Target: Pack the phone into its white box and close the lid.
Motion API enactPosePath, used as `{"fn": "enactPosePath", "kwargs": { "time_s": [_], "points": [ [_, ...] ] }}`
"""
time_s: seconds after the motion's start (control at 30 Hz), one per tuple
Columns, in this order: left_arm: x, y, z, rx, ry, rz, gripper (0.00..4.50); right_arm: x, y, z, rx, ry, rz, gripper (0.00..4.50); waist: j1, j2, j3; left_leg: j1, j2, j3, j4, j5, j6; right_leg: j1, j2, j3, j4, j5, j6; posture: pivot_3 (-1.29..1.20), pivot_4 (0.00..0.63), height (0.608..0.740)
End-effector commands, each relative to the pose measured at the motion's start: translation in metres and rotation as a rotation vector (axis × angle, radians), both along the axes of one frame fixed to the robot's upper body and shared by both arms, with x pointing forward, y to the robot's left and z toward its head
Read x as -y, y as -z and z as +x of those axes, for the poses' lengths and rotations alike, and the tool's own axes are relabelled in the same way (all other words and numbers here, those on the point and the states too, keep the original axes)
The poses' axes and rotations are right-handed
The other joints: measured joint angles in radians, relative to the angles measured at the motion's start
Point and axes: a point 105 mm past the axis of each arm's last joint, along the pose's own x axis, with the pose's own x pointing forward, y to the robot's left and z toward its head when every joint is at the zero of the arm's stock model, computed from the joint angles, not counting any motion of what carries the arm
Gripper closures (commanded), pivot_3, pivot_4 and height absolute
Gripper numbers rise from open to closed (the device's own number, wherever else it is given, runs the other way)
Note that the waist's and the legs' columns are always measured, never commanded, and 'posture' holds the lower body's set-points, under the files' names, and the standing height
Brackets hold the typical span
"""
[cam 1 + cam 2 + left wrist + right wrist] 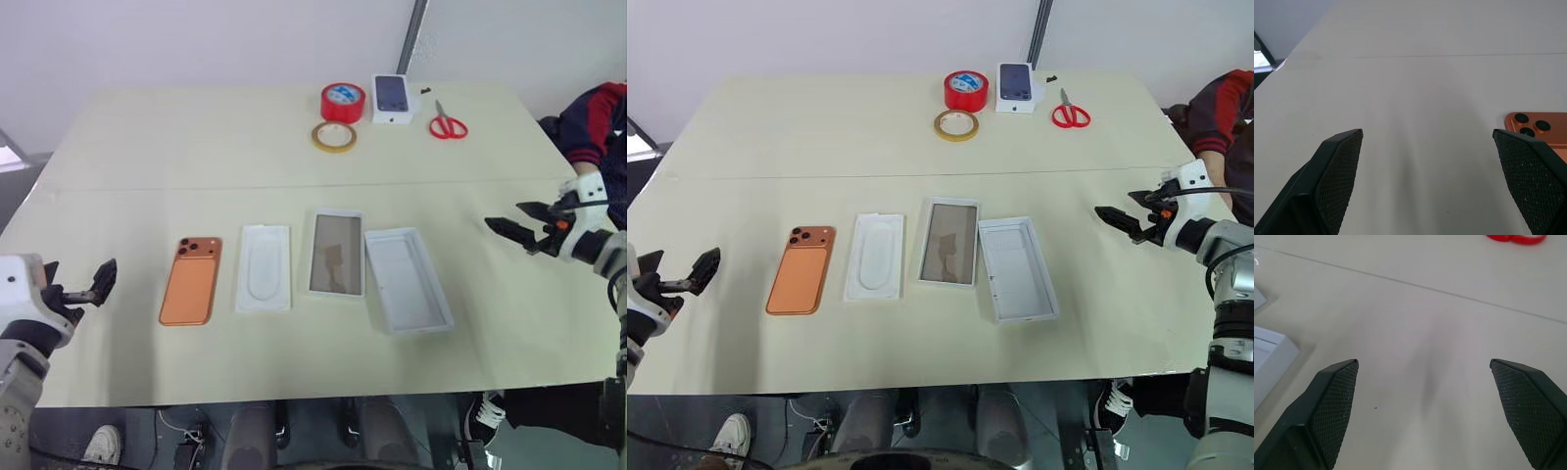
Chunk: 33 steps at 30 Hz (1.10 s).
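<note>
Hovering over the table (118, 157), we hold both arms out wide with nothing in either tool. Our left gripper (76, 284) sits at about 8 o'clock of the table, its fingers (1337, 171) spread well apart, and the wrist camera finds bare tabletop between them. Our right gripper (517, 227) hangs at about 3 o'clock, pointing in toward the middle, and its fingers (1332, 401) are just as wide apart over bare table.

Four flat things lie in a row across the near half of the table. At the 9 o'clock end is the phone (191, 280), orange, back up, its lenses at the far corner, near our left gripper but clear of it. Just beside it toward 3 o'clock lies a white insert (264, 267) with an oval recess. Next comes the lid (336, 253), lying flat with a brownish panel facing up. Last is the box (408, 280), open side up and turned slightly askew, its far corner close to the lid; it holds nothing.

At 12 o'clock, well apart from the row, we see a red tape roll (343, 101), a tan tape ring (334, 137) just in front of it, a small box printed with a dark phone (392, 98), and red scissors (447, 122). A person's sleeve (593, 122) shows at the table's 2 o'clock edge.
</note>
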Motion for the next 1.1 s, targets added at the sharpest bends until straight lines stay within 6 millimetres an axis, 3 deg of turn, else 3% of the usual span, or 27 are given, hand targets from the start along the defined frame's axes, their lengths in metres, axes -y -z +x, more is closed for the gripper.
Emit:
{"fn": "enactPosePath", "kwargs": {
  "time_s": [0.03, 0.37, 0.57, 0.73, 0.83, 0.97, 1.1],
  "points": [
    [0.005, -0.009, 0.001, 0.030, 0.016, 0.023, 0.04, -0.005, -0.014, 0.005, 0.054, -0.021, -0.018, 0.00, 0.000, 0.000, 0.000, 0.000, 0.000, 0.000, 0.000, 0.000, 0.000, 0.000, 0.000, 0.000, 0.000, 0.000, 0.000, 0.00, 0.150, 0.736],
    [0.020, -0.012, 0.005, 0.030, 0.089, 0.007, 0.04, -0.038, -0.016, 0.013, 0.080, -0.124, -0.070, 0.00, 0.001, 0.000, 0.000, 0.000, 0.000, 0.000, 0.001, 0.000, 0.000, 0.001, 0.000, 0.000, 0.001, 0.000, 0.000, 0.00, 0.150, 0.736],
    [0.078, -0.015, 0.027, 0.024, 0.309, -0.048, 0.04, -0.093, -0.018, 0.011, 0.108, -0.294, -0.148, 0.00, 0.005, 0.000, 0.000, 0.000, 0.000, -0.001, 0.002, 0.000, 0.000, 0.002, 0.001, -0.001, 0.002, 0.000, 0.000, 0.00, 0.150, 0.736],
    [0.131, -0.002, 0.043, -0.072, 0.481, -0.122, 0.04, -0.144, -0.021, -0.008, 0.112, -0.462, -0.184, 0.00, 0.006, 0.000, 0.000, 0.000, 0.000, -0.001, 0.001, 0.002, 0.003, 0.002, 0.001, -0.001, 0.002, 0.000, 0.001, 0.00, 0.150, 0.736],
    [0.152, 0.005, 0.046, -0.165, 0.550, -0.143, 0.04, -0.169, -0.027, -0.021, 0.115, -0.545, -0.180, 0.00, 0.007, -0.001, 0.000, 0.000, 0.000, -0.002, 0.004, 0.002, 0.003, 0.003, 0.001, -0.001, 0.003, 0.000, 0.001, 0.00, 0.150, 0.736],
    [0.160, 0.026, 0.051, -0.361, 0.529, -0.193, 0.04, -0.195, -0.025, -0.042, 0.098, -0.648, -0.173, 0.00, 0.006, -0.001, 0.000, 0.001, 0.000, -0.003, 0.004, 0.002, 0.003, 0.004, 0.002, -0.002, 0.004, 0.000, 0.002, 0.00, 0.150, 0.736],
    [0.161, 0.024, 0.057, -0.403, 0.498, -0.312, 0.04, -0.215, -0.020, -0.057, 0.096, -0.732, -0.169, 0.00, 0.006, -0.002, 0.000, 0.000, -0.001, -0.004, 0.006, 0.002, 0.003, 0.004, 0.003, -0.003, 0.004, 0.000, 0.002, 0.00, 0.150, 0.736]
  ]
}}
